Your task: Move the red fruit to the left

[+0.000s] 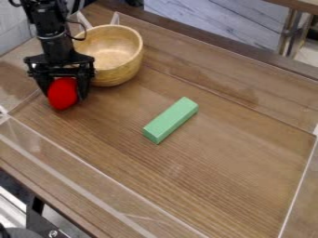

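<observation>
The red fruit [59,95] is a small rounded bright red toy resting on the wooden table at the left, just in front of the wooden bowl. My black gripper [61,85] points straight down over it, open, with one finger on each side of the fruit. The fingers straddle the fruit and partly hide its top; I cannot tell whether they touch it.
A round wooden bowl [110,58] stands right behind and to the right of the gripper. A green rectangular block [170,119] lies near the table's middle. Clear low walls [25,139] edge the wooden table.
</observation>
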You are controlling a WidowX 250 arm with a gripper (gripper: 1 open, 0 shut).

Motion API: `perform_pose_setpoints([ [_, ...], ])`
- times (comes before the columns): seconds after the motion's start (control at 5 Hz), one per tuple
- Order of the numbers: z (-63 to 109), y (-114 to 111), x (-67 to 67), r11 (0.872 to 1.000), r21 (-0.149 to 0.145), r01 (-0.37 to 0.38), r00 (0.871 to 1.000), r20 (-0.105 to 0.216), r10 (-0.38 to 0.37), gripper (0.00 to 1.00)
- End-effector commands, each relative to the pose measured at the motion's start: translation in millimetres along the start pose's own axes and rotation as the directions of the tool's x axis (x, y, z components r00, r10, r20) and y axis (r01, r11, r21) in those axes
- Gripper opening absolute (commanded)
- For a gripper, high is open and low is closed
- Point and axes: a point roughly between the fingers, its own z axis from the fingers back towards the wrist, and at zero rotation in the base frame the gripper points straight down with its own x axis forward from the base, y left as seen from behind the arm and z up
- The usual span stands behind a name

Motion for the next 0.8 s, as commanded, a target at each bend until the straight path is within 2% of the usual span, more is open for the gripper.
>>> perform_pose_setpoints([
  [0.0, 11.0, 4.8, 14.9, 1.000, -0.007, 0.003, 0.998, 0.056, -0.002, 1.00],
  [0.2, 6.8, 10.5, 13.6, 1.000, -0.022, -0.004, 0.999, 0.045, 0.005, 1.00],
  [0.4, 11.5, 5.2, 13.7, 0.999, -0.039, 0.013, 0.999, 0.034, -0.012, 1.00],
  [0.6, 32.9, -6.4, 7.6, 0.998, -0.065, 0.015, 0.998, 0.058, -0.012, 1.00],
])
